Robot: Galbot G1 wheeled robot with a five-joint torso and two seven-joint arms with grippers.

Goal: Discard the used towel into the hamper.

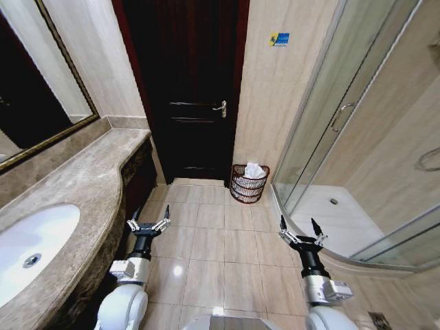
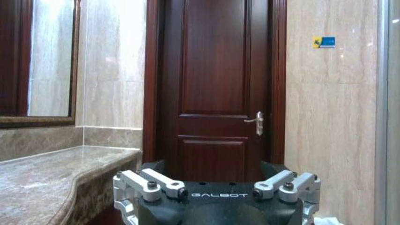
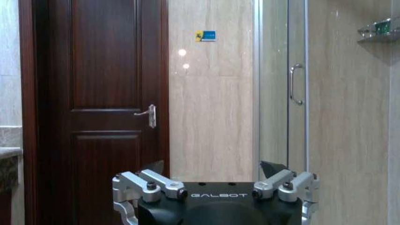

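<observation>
The small dark red-brown wire hamper [image 1: 249,183] stands on the beige tiled floor [image 1: 210,247] just right of centre in the head view, against the tan tiled wall between the dark wooden door [image 1: 185,89] and the curved glass shower enclosure [image 1: 344,137]. A white crumpled towel [image 1: 254,170] shows above its rim, so by my reading the towel already lies inside.

The left tool [image 1: 148,225] hangs at lower left of that frame with its fingers spread wide and nothing between them, just beside the edge of the brown marble surface [image 1: 75,185] that carries the white oval sink [image 1: 31,251]. The right tool [image 1: 302,234] hangs at lower right, equally spread and empty, near the raised curb of the shower.

The risks lie mostly in the tight room. A turn or drive of the base could swing the left arm into the surface's edge, or the right arm into the glass. The hamper looks light; a nudge from the base might tip it and spill the towel onto the floor.
</observation>
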